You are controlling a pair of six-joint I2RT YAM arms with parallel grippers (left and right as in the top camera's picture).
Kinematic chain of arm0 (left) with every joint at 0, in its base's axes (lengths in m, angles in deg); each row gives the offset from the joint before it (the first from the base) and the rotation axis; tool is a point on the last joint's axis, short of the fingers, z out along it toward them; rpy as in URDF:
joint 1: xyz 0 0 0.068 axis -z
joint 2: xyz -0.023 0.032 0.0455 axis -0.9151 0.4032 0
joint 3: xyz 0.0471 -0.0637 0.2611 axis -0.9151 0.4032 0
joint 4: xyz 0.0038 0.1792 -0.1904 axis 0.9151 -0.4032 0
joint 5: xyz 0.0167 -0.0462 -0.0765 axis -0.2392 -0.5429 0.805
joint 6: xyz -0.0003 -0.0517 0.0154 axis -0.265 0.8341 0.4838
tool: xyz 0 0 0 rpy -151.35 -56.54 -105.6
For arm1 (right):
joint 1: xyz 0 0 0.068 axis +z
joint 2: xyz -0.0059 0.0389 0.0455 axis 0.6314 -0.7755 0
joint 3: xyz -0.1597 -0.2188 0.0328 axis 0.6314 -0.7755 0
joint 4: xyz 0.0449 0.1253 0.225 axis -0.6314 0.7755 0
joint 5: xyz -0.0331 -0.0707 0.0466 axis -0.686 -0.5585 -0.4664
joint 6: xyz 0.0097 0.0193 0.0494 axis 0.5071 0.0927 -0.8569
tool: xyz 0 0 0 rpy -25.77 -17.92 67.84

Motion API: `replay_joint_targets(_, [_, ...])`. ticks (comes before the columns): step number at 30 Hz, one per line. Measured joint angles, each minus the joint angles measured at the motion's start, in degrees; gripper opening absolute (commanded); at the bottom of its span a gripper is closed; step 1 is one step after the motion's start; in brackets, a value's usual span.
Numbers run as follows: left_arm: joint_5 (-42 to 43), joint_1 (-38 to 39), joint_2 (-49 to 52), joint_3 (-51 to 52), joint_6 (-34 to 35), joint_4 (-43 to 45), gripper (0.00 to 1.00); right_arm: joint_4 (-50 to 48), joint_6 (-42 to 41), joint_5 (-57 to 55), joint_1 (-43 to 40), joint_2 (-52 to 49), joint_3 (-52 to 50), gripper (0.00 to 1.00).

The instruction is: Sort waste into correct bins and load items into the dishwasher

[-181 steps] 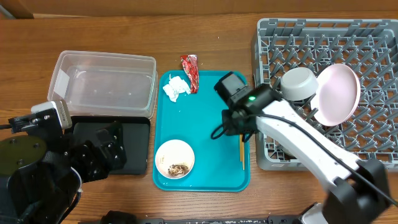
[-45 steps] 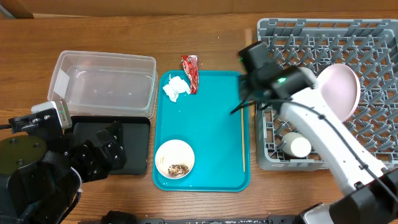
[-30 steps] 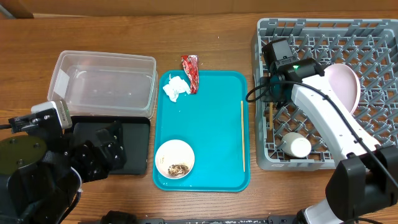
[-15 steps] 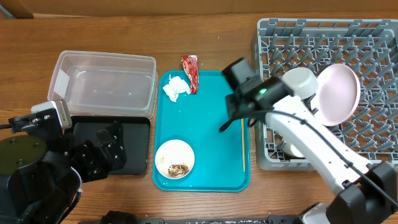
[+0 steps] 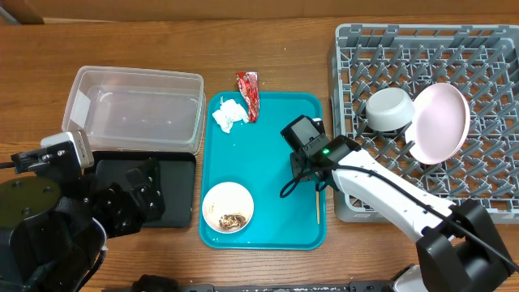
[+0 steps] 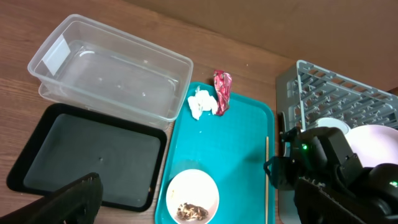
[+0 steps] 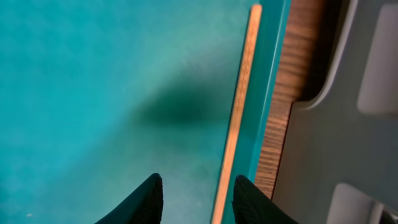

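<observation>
The dish rack fills the table's far right corner. It holds 1 plate on edge and 1 bowl touching the plate. The right arm reaches from the near right corner over the rack's near left corner. The right gripper points down at the teal tray's right edge, its fingers apart on either side of 1 chopstick lying along that edge. The left gripper hangs wide apart and empty at the near left corner. The clear tub and black tray sit at the left. On the teal tray, the wrapper and tissue lie at the far left corner. The small bowl with scraps sits at the near left corner.
</observation>
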Motion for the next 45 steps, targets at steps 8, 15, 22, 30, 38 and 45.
replay_joint_targets(8, [0.0,0.0,0.0,0.0,0.0,0.0,1.0,-1.3,-0.2,-0.2,0.0,-6.0,-0.6,0.36])
replay_joint_targets(15, [0.0,0.0,0.0,0.0,0.0,0.0,1.0,-1.9,-0.2,-0.2,0.0,-8.3,-0.6,0.27])
replay_joint_targets(22, [0.0,0.0,0.0,0.0,0.0,0.0,1.0,-2.4,1.6,2.9,0.0,-8.3,-0.6,0.05])
replay_joint_targets(30, [0.0,0.0,0.0,0.0,0.0,0.0,1.0,1.0,2.1,3.4,0.0,-8.3,0.4,0.04])
replay_joint_targets(38, [0.0,0.0,0.0,0.0,0.0,0.0,1.0,10.3,2.6,2.9,-0.6,-4.0,14.2,0.04])
replay_joint_targets(45, [0.0,0.0,0.0,0.0,0.0,0.0,1.0,10.2,6.5,-2.4,-8.9,4.2,24.0,0.04])
